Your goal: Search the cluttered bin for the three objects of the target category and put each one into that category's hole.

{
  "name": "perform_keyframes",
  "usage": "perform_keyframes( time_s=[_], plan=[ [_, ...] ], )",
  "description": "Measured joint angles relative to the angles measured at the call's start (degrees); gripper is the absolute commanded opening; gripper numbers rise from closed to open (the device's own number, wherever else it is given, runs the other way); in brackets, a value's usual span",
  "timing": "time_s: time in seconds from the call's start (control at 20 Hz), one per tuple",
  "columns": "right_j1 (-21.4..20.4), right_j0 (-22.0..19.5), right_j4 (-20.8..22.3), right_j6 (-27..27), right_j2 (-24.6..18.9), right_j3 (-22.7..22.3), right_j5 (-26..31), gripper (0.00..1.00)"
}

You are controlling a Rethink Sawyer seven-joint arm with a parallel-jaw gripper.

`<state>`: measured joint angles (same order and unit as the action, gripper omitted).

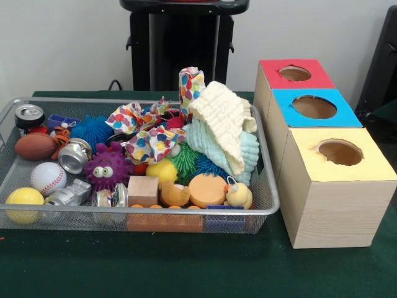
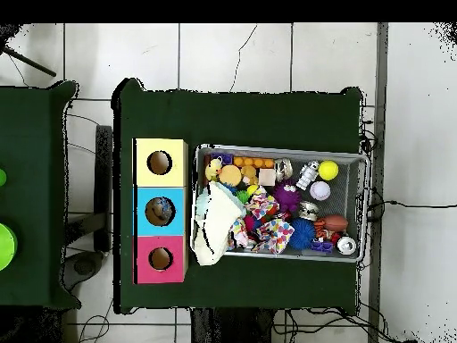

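The silver wire mesh bin (image 1: pixel 272 210) sits on the left of the table in the front view and on the right in the overhead view (image 2: pixel 277 150). It is piled with several toys: a baseball (image 1: pixel 48 177), a yellow ball (image 1: pixel 25 197), a football (image 1: pixel 35 146), crushed cans (image 1: pixel 74 155), a purple spiky toy with eyes (image 1: pixel 107 166), a wooden block (image 1: pixel 143 189), a rubber duck (image 1: pixel 239 195), a cream cloth (image 1: pixel 223 121) and a dotted cloth (image 1: pixel 152 141). Beside the bin stand three wooden boxes with round holes, topped red (image 1: pixel 271 68), blue (image 1: pixel 286 115) and yellow (image 1: pixel 310 166). No gripper shows in either view.
The black robot pedestal (image 1: pixel 183 43) stands behind the table, which has a dark green cover (image 1: pixel 186 267). In the overhead view a second green table (image 2: pixel 31 196) stands at the left with green objects (image 2: pixel 4 246) at its edge. Cables lie on the tiled floor.
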<state>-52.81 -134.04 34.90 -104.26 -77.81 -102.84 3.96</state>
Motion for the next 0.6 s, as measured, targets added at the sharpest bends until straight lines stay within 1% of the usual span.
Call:
perform_keyframes(
  time_s=[0.1, 0.25, 0.45, 0.6],
  plan=[
    [-1.3, 0.2, 0.7, 0.0, -0.5, -0.2, -1.8, 0.00],
    [-2.5, 0.9, 0.7, 0.0, -0.5, -0.4, -2.8, 0.00],
    [-5.6, 3.7, 0.7, 0.0, -0.3, -1.4, -4.1, 0.00],
    [-6.2, 5.1, 0.7, 0.0, -0.4, -1.8, -4.1, 0.00]
  ],
)
